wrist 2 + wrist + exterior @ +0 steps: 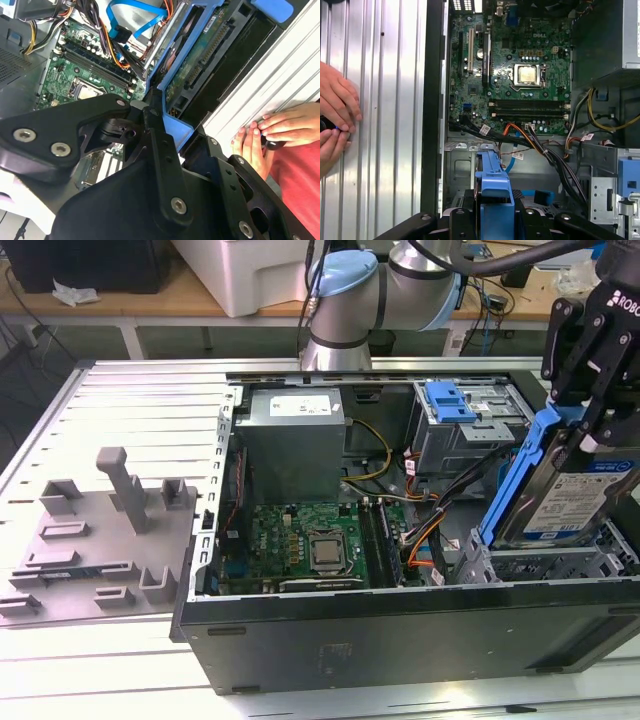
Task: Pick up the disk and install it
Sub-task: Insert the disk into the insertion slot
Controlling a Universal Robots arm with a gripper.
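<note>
In the exterior view the disk, a silver drive with a white-and-blue label in a blue carrier, hangs tilted on edge over the grey bay at the right end of the open computer case. My gripper is shut on the top of its blue carrier. The second wrist view looks along the disk's green underside, with the gripper clamped on the carrier's end. Between the black fingers of the gripper in the first wrist view sits the disk's blue carrier, above the bay.
A grey cage with a blue latch stands behind the bay. Cables, motherboard and power supply fill the case. A person's hands rest on the ribbed table beside the case. Grey fixtures stand at the exterior view's left.
</note>
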